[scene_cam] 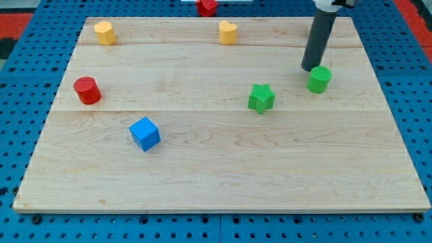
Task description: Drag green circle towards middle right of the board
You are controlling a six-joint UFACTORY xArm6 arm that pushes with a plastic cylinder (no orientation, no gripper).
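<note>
The green circle (319, 79) is a short green cylinder on the wooden board (216, 175), in the view's right part and a little above the middle height. My tip (310, 67) sits just to the upper left of the green circle, touching or nearly touching its edge. The dark rod rises from there toward the view's top.
A green star (261, 98) lies left of the green circle. A blue cube (145, 133) is at lower left, a red cylinder (87, 90) at the left. A yellow hexagon (104, 32) and a yellow heart (228, 32) are near the top edge. A red block (207, 7) sits beyond the top edge.
</note>
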